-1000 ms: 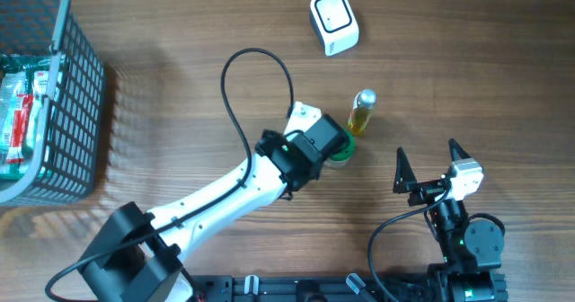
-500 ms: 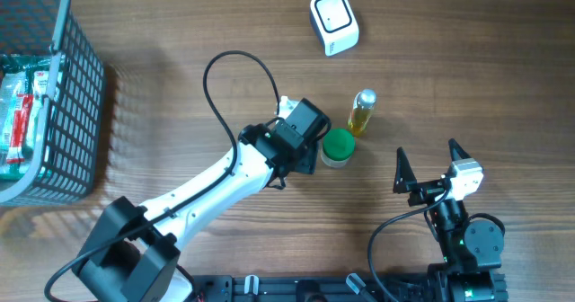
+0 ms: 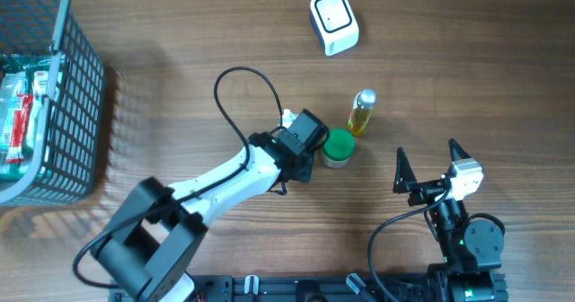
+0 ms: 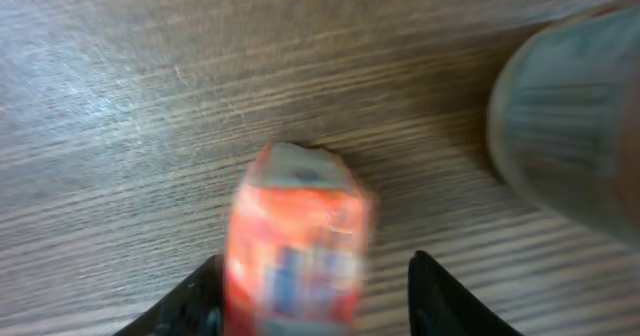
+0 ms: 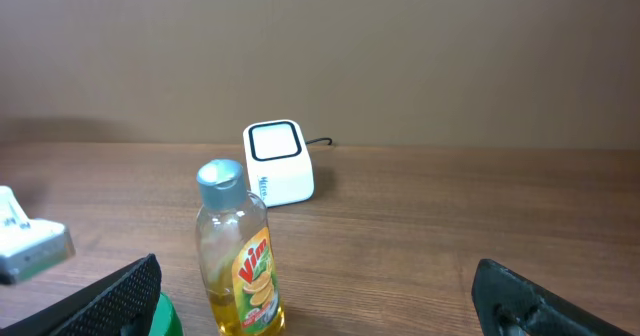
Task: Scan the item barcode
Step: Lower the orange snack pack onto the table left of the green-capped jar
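In the left wrist view a small red-orange carton (image 4: 298, 246) lies blurred on the wood between my left gripper's (image 4: 315, 301) fingers. The left finger touches it, and a gap remains at the right finger (image 4: 440, 296), so the jaws are open around it. No barcode shows on it. Overhead, the left gripper (image 3: 298, 142) covers the carton, just left of a green-lidded jar (image 3: 339, 146). The white scanner (image 3: 334, 22) sits at the far edge and also shows in the right wrist view (image 5: 277, 161). My right gripper (image 3: 427, 169) (image 5: 320, 286) rests wide open and empty at the near right.
A yellow Vim bottle (image 3: 362, 111) (image 5: 240, 251) stands upright beside the jar (image 4: 570, 126). A grey wire basket (image 3: 76, 104) holding packets sits at the left edge. A black cable (image 3: 235, 73) loops above the left arm.
My left gripper has drawn back to the left off the green-lidded jar, uncovering it, and now sits right beside it. The right arm has not moved.
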You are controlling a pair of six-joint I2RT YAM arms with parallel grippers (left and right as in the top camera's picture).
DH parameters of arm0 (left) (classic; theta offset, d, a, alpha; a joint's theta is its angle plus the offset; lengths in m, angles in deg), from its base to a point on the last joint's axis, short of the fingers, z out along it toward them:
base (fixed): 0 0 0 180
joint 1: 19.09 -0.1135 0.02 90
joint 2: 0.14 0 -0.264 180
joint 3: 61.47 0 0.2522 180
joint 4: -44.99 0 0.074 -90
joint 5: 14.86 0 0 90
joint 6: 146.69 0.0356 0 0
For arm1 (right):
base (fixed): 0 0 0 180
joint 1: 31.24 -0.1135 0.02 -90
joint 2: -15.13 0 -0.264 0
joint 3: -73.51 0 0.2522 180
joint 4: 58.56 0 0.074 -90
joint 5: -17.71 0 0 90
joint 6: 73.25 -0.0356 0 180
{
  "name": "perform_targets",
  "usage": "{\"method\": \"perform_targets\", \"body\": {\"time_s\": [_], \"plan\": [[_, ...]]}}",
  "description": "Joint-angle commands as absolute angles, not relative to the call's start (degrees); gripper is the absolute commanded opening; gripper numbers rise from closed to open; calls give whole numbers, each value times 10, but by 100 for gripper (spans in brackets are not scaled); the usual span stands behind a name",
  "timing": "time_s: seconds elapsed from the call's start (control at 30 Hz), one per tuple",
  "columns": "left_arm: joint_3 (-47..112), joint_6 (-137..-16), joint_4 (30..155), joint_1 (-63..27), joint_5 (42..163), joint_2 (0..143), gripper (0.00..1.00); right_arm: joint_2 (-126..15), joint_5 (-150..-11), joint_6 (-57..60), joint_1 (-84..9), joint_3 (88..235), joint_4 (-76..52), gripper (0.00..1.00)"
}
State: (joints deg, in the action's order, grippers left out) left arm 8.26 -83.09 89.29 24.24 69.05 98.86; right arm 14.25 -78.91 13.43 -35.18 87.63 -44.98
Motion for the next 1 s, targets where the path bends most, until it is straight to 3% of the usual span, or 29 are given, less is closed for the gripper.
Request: {"method": "perform_targets", "body": {"time_s": [0.0,0.03,0.13,0.23,0.33,0.6,0.7,0.77,0.97], "plan": [[76,-829,889,241,685,1005,12,145,-788,136,-349,876,-452,100],[76,-829,889,241,685,1005,11,145,-788,136,-349,876,-452,100],[76,-829,884,241,685,1005,25,145,-788,136,-349,876,-452,100],[76,-829,876,241,685,1005,49,145,-788,136,-349,876,-452,100],[76,-844,864,241,685,1005,53,145,-788,136,-349,876,-452,100],[76,-906,842,241,685,1005,50,145,-788,136,-349,876,-452,100],[76,-906,843,241,685,1005,44,145,-788,136,-349,876,-452,100],[76,-906,847,241,685,1005,35,145,-788,136,-349,876,-452,100],[76,-945,877,241,685,1005,24,145,-788,136,-349,876,-452,100]]}}
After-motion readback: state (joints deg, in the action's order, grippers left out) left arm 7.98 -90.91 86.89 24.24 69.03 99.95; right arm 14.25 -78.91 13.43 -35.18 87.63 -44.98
